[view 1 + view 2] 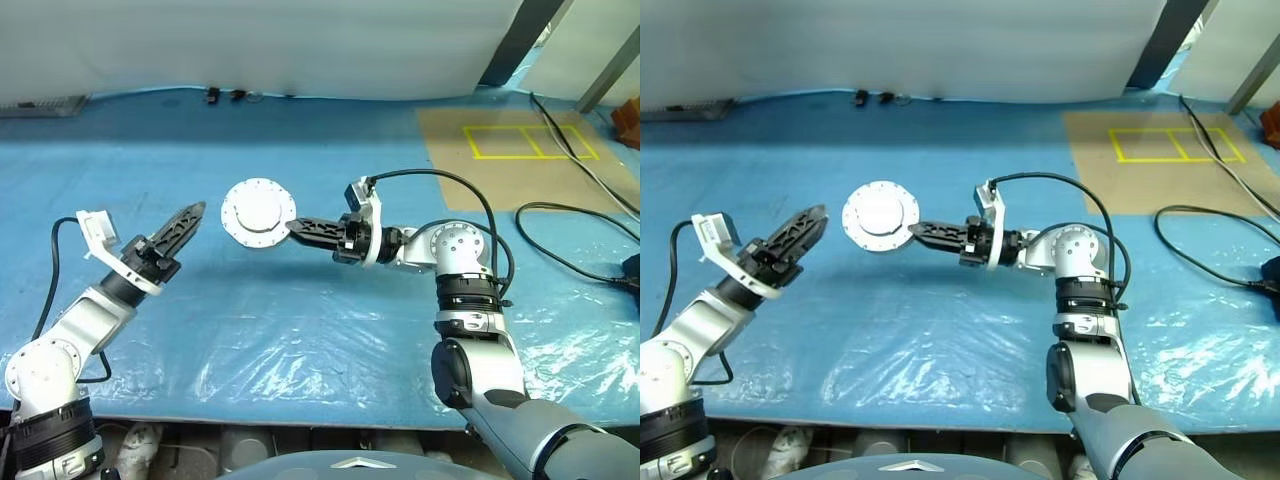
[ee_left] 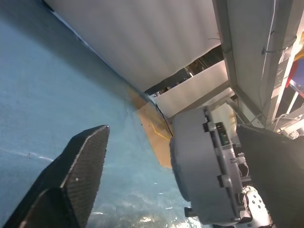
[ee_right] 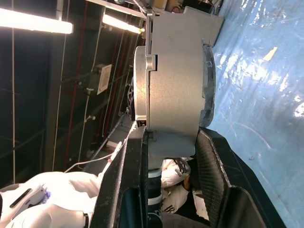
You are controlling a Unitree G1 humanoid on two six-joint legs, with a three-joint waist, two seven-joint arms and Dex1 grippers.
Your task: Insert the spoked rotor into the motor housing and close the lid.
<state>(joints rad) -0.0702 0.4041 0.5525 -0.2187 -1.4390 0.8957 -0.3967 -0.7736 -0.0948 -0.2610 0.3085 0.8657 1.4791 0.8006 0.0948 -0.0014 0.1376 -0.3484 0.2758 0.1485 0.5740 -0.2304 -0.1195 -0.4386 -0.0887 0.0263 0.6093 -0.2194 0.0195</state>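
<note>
One claw, our right (image 1: 293, 229), grips the closed housing (image 1: 258, 212) by its edge; left claw (image 1: 185, 226) gapes free. We should lower it gently, level.

The closed lid (image 1: 258, 212) hides the motor housing's inside.

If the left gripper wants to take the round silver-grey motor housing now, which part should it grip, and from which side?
Probably the free rim of the round silver-grey motor housing, coming from the robot's left, opposite the right gripper, which already pinches the rim across the thickness on the other side. The housing is held up with a flat face toward the camera, so its thin edge faces the open left gripper.
</note>
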